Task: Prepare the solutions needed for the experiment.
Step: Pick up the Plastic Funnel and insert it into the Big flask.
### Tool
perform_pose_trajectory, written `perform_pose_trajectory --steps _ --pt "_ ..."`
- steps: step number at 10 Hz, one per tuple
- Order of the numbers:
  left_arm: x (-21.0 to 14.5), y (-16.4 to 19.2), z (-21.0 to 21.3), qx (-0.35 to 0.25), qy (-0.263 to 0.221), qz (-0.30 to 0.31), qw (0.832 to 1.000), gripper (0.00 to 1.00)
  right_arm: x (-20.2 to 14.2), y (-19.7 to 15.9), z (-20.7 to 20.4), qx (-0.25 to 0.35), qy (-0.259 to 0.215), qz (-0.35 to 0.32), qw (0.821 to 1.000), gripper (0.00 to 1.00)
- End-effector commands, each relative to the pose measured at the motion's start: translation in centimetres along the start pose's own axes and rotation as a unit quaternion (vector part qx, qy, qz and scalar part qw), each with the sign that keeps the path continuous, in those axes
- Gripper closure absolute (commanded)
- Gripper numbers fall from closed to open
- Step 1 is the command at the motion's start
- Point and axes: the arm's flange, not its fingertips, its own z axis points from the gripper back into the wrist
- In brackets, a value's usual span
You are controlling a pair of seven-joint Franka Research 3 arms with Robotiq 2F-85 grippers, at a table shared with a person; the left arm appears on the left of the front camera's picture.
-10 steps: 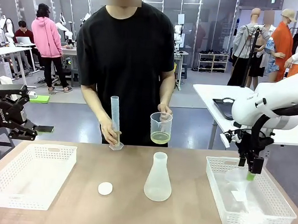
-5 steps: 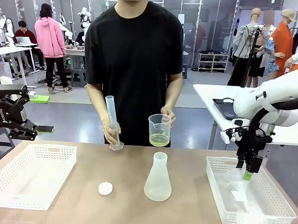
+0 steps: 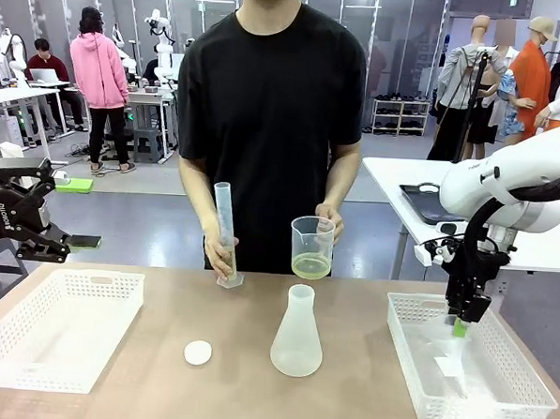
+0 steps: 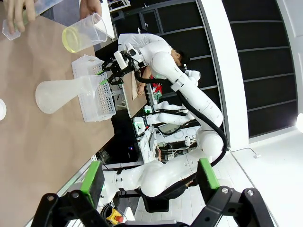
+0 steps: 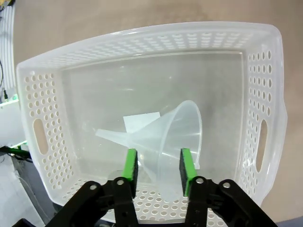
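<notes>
While the left hand (image 4: 149,182) hangs spread and empty, the right hand (image 5: 157,171) straddles the funnel (image 5: 175,137) — whether pinching it, I cannot tell.

A grey floor (image 3: 158,212) spreads behind; white worktables stand far left (image 3: 13,97) and right (image 3: 404,178); glass-panelled wall (image 3: 383,27) beyond.

The conical flask (image 3: 297,334), funnel (image 5: 165,137) and beaker (image 3: 312,247) look like clear, faintly frosted plastic, and the perforated white baskets (image 3: 53,324) are glossy moulded plastic. The tabletop (image 3: 223,394) is a smooth, matt tan laminate. The right gripper (image 5: 157,165) has matt black fingers with green rubbery pads (image 5: 129,164).
</notes>
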Motion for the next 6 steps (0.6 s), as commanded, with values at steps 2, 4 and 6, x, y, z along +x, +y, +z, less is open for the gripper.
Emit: perform_pose_trajectory --steps 2,4,6 --pt "0.08 -0.15 -0.26 -0.011 -0.002 0.001 1.000 0.00 0.36 -0.84 0.93 0.030 0.002 -0.008 0.999 0.83" --pt "0.08 -0.15 -0.26 -0.011 -0.002 0.001 1.000 0.00 0.64 -1.12 1.27 0.045 0.011 -0.001 0.999 1.00" --pt "0.08 -0.15 -0.26 -0.011 -0.002 0.001 1.000 0.00 0.85 -1.16 1.19 0.053 0.018 -0.002 0.998 1.00"
